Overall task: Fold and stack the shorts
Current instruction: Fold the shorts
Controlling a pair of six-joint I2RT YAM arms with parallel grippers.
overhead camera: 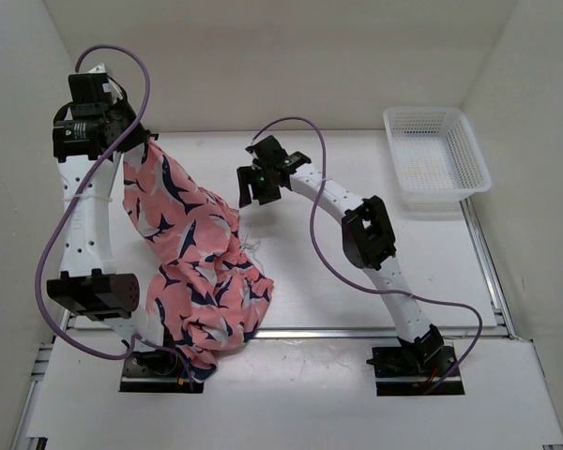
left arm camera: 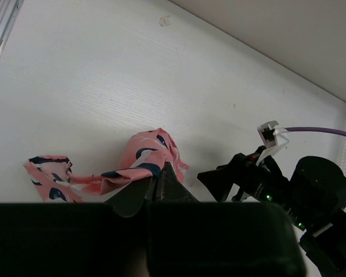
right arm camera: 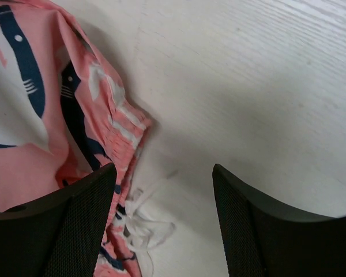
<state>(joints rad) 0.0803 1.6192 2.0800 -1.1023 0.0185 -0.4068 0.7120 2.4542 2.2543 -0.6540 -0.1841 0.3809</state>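
The salmon-pink shorts [overhead camera: 192,253] with navy-and-white shark shapes hang from my left gripper [overhead camera: 141,141], raised at the far left, and trail down to a heap at the near left of the table. In the left wrist view my left gripper [left arm camera: 158,176] is shut on a fold of the shorts [left arm camera: 144,158]. My right gripper [overhead camera: 260,192] is open and empty, hovering just right of the shorts. In the right wrist view my right gripper [right arm camera: 164,173] is above the table beside the waistband [right arm camera: 112,124] and its white drawstring [right arm camera: 141,222].
A white plastic mesh basket [overhead camera: 435,159] stands at the far right of the table. White walls enclose the left, back and right sides. A metal rail [overhead camera: 357,331] runs along the table's near edge.
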